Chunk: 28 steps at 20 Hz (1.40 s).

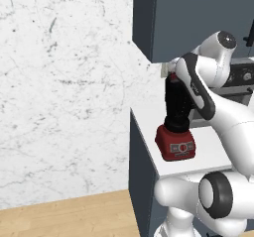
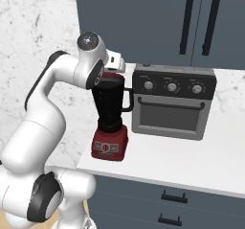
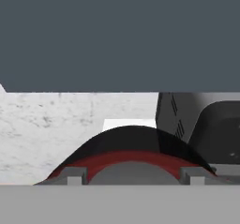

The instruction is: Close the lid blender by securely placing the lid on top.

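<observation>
Big dark cabinets [image 2: 143, 22] fill the top of the right base view, w/ a marble wall [image 1: 59, 82] on the left side. The white surface [image 2: 182, 161] runs across the lower right of that view. A grey oven [image 2: 172, 103] w/ knobs sits mid-right on it. The blender [image 2: 111, 122] stands just left of the oven, near the frame's middle, red base down, dark jar up. The lid [image 3: 131, 160] shows as a red curved band low in the hand view, right at the jar's top. The claw [image 3: 133, 176] is at the bottom there, tips wide apart on both sides of the lid; can't tell if it grips.
</observation>
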{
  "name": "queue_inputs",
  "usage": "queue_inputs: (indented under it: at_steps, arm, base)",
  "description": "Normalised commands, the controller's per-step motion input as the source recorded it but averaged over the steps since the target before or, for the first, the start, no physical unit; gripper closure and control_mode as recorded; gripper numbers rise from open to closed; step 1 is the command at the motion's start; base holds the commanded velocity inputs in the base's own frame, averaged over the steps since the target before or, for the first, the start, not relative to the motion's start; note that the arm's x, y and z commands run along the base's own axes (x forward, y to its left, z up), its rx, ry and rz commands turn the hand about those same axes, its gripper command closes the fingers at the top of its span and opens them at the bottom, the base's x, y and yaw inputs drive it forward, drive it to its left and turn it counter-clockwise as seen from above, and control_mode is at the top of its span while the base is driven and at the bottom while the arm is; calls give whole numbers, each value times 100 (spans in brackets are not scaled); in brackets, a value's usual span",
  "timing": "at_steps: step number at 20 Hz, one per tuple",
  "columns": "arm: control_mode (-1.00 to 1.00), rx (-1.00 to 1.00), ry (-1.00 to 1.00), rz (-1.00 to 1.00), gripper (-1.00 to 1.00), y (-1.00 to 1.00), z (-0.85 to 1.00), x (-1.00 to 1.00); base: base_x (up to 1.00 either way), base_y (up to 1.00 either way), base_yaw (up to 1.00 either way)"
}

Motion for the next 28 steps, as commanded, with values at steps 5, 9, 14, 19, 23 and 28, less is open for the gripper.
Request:
queue_inputs:
  at_steps: [5, 9, 14, 19, 23, 28]
  arm:
    - [-100, 0, -3, 0, 100, 1, 15, 0]
    - [-100, 0, -5, 0, 100, 2, 22, 0]
    - [-100, 0, -7, 0, 100, 6, 17, 0]
    - [-100, 0, -5, 0, 100, 4, 2, 0]
    - [-100, 0, -6, 0, 100, 0, 0, 0]
    - [-100, 0, -2, 0, 100, -6, 0, 0]
  base:
    - [0, 0, 0]
    - [0, 0, 0]
    - [0, 0, 0]
    - [0, 0, 0]
    - [0, 0, 0]
    - [0, 0, 0]
